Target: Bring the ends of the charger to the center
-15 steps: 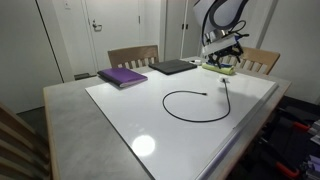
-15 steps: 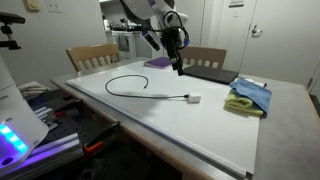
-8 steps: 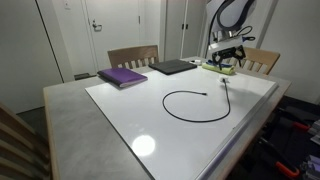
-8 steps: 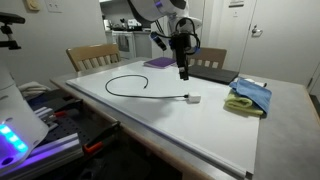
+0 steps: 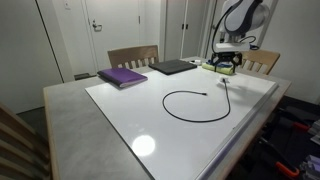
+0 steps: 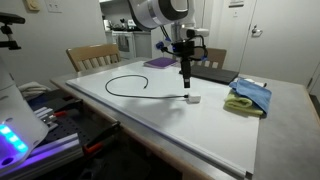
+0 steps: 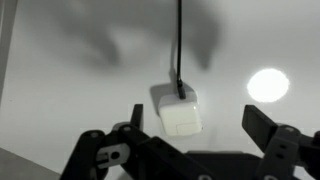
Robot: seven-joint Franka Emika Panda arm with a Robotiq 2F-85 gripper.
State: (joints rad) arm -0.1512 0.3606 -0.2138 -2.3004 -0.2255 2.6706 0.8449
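Wrist view: we see the thin black charger (image 7: 179,40) ending in a white brick (image 7: 180,112), below the empty, wide-open claw (image 7: 193,116). Only an exterior view shows its loop (image 5: 192,121) on the board (image 5: 125,115).

Exterior view from table (image 5: 70,115) corner, facing across white board (image 5: 130,110) to far chairs (image 5: 133,55), exterior view low from opposite side, charger (image 6: 107,87) loop shared, wrist view close, down on plug brick (image 7: 178,112).

A home dining area: wooden chairs (image 5: 132,55) at a table (image 5: 68,112), white doors (image 5: 103,28) behind
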